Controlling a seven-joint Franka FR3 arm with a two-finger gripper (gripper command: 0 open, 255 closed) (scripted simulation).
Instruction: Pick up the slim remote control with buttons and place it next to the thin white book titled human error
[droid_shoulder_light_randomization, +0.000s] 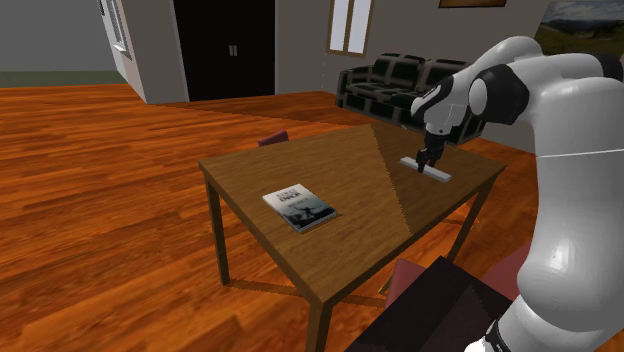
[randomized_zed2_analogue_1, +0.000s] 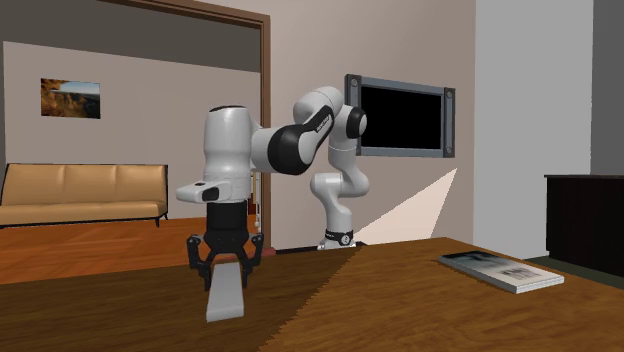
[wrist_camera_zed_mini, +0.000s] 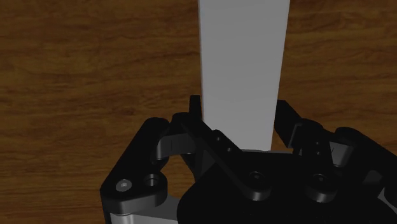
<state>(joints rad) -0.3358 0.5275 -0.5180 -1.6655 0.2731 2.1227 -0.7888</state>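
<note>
Your remote control (droid_shoulder_light_randomization: 427, 171) is a slim bar drawn plain pale grey, lying flat on the wooden table (droid_shoulder_light_randomization: 300, 165) near the corner at the shoulder view's right. In the wrist view, the remote (wrist_camera_zed_mini: 242, 63) runs straight away from the hand over the dark wood grain (wrist_camera_zed_mini: 95, 63).

Your gripper (droid_shoulder_light_randomization: 428, 157) stands over it, pointing down. You can see in the wrist view that its (wrist_camera_zed_mini: 238, 118) two black fingers are drawn in narrow, one against each long edge of the bar, clasping it near its middle. In the second exterior view, the gripper (randomized_zed2_analogue_1: 226, 262) sits around the remote's (randomized_zed2_analogue_1: 225, 290) middle, and the bar stretches toward the camera along the tabletop (randomized_zed2_analogue_1: 400, 300).

The thin white book (droid_shoulder_light_randomization: 300, 207) lies flat, well apart from the remote, toward the table's middle and the shoulder view's left. You see it (randomized_zed2_analogue_1: 500, 270) at the second exterior view's right.

A maroon chair (droid_shoulder_light_randomization: 273, 138) shows past the table's far edge, and a dark sofa (droid_shoulder_light_randomization: 390, 80) stands against the wall behind. The black stand (droid_shoulder_light_randomization: 430, 310) sits at the shoulder view's lower right, on the reddish wood floor (droid_shoulder_light_randomization: 100, 200).
</note>
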